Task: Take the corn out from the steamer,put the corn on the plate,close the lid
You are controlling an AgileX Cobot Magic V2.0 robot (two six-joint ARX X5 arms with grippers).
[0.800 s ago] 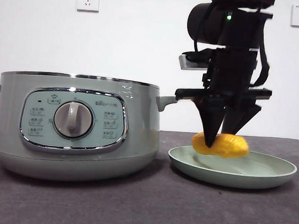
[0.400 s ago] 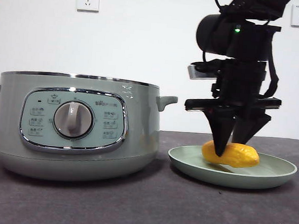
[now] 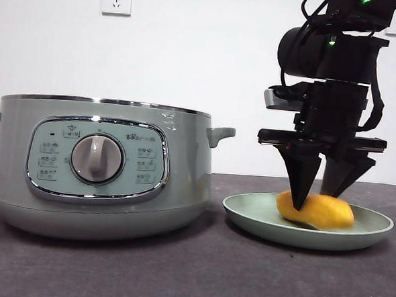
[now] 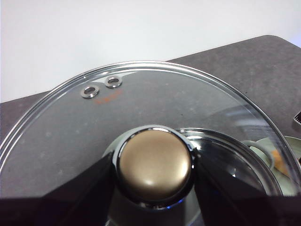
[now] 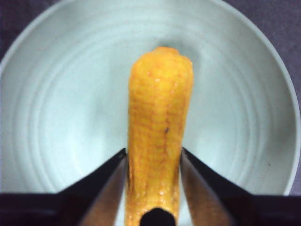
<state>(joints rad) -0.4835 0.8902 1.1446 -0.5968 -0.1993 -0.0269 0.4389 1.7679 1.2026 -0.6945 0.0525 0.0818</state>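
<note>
corn [image 3: 320, 211]: you now have it lying on its side on the plate [image 3: 261, 216], a little to the far-from-steamer side of the middle. A second ago it hung just above the dish near its steamer-side rim; half a second ago it was touching down; since then it has slid further across.

right gripper [image 3: 323, 194]: it has come down and drifted with the cob, and its fingers [image 5: 110, 186] flank the cob on both sides. In the right wrist view they look as if they are touching its flanks, but you cannot be sure whether they still pinch it or have just eased off; the front view does not settle it.

plate: it sits on the desk [image 3: 197, 276] just beside the steamer [image 3: 96, 166], apart from it, and has not shifted.

steamer: it stands open, its chrome rim bare, in the same spot as before.

lid [image 4: 141, 122]: you hold it well above the steamer; only a sliver of its steel edge shows at the top of the front view, unchanged across the second.

left gripper [image 4: 155, 165]: its fingers [image 4: 80, 188] are clamped on the lid's knob [image 4: 155, 162] from both sides.

meaning for the task: taking out is done and placing is as good as done. What looks left is letting go of the cob, lifting the right arm clear, then lowering the lid onto the steamer.
</note>
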